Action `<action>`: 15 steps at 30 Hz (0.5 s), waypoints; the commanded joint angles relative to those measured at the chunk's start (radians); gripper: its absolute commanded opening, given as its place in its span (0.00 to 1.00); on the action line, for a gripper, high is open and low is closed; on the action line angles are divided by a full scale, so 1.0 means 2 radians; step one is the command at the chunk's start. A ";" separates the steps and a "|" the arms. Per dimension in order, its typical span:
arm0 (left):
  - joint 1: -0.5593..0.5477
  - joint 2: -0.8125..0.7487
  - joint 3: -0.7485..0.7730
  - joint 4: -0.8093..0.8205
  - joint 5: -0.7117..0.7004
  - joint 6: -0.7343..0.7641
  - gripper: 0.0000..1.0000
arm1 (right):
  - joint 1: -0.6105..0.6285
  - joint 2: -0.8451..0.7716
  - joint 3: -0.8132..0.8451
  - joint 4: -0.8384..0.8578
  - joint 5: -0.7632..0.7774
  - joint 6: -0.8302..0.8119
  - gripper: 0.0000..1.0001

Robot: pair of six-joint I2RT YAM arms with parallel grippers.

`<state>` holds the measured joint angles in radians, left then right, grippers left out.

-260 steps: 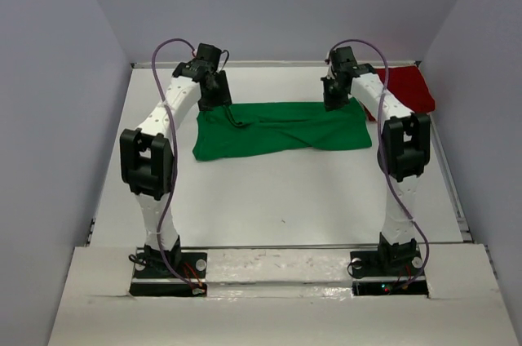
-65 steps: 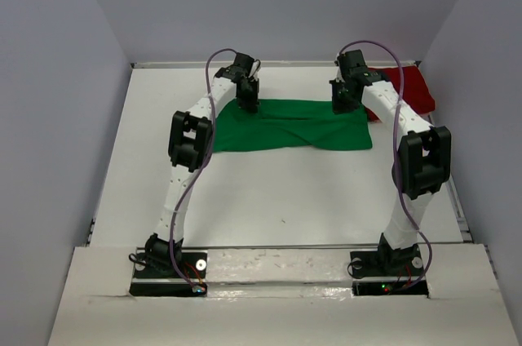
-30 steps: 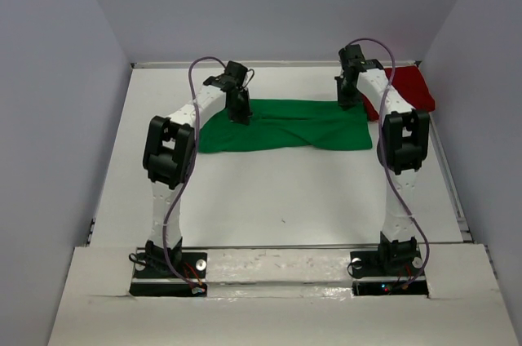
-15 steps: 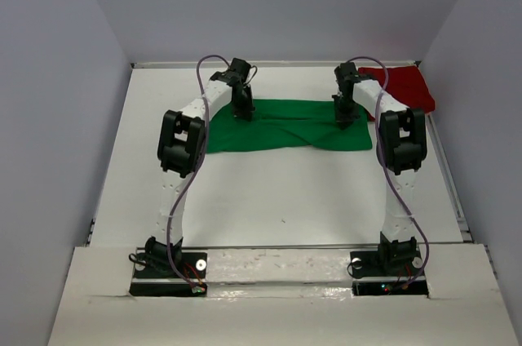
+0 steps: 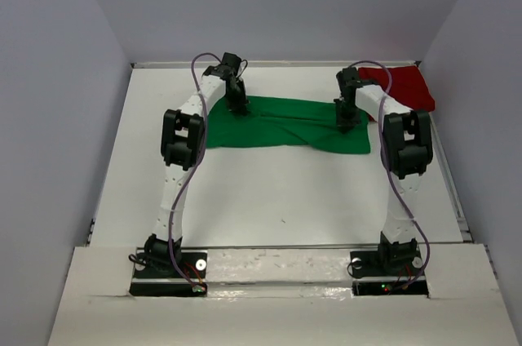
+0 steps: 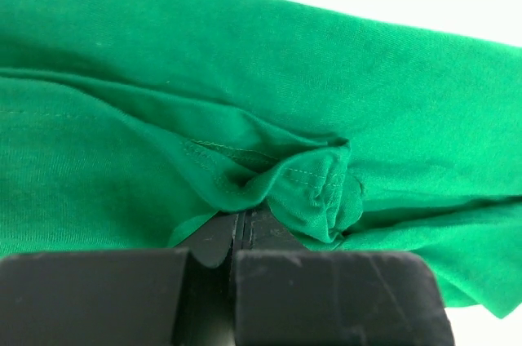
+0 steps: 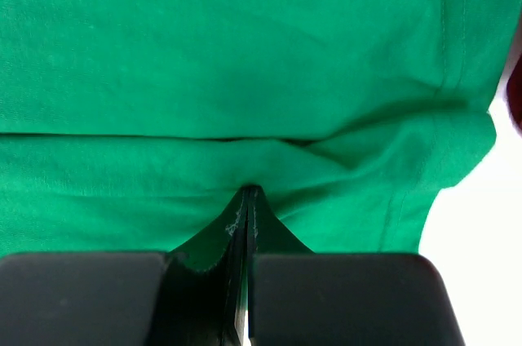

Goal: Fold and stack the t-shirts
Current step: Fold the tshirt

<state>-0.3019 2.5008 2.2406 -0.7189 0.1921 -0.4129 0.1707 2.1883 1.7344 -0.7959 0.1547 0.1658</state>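
At the far side of the worktop (image 5: 277, 191): the green t-shirt (image 5: 285, 124) lies spread as a wide band running left to right.
Green t-shirt, shape: rumpled, with long creases across it. Its near edge lies flat on the white surface.
Left pincer (image 5: 238, 107): down on the far left part of the green cloth. The jaws are closed together, and the left wrist view shows a bunched fold with a stitched hem nipped at their tips.
Right pincer (image 5: 347, 124): down on the right part of the same shirt, jaws pressed together with only a hairline between them. The cloth puckers and its creases run to the tips, so a small pinch of green is held there.
Dark red t-shirt (image 5: 404, 89): in the far right corner, partly hidden by the right arm (image 5: 405, 146). It lies just beside the green one's right end; I cannot tell whether the two touch.
Right wrist view: a strip of white worktop shows past the shirt's right edge, with a sliver of dark red at the frame's right border.
Left arm (image 5: 181, 138): reaches forward from its base at the near edge, elbow raised, with a purple cable (image 5: 196, 77) looping over it.
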 commanded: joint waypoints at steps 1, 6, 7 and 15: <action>0.009 0.018 0.025 -0.028 -0.011 0.019 0.00 | 0.009 -0.046 -0.072 0.005 -0.011 0.028 0.00; 0.009 0.027 0.065 -0.045 -0.007 0.031 0.00 | 0.049 -0.102 -0.129 0.012 -0.019 0.047 0.00; 0.009 0.025 0.065 -0.045 0.005 0.034 0.00 | 0.056 -0.109 -0.143 0.011 -0.016 0.049 0.00; -0.002 0.014 0.065 -0.046 0.021 0.078 0.00 | 0.121 -0.183 -0.205 0.012 -0.046 0.074 0.00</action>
<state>-0.2974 2.5458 2.3371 -0.7769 0.2058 -0.3267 0.3592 1.9228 1.3552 -0.7765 0.1074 0.2668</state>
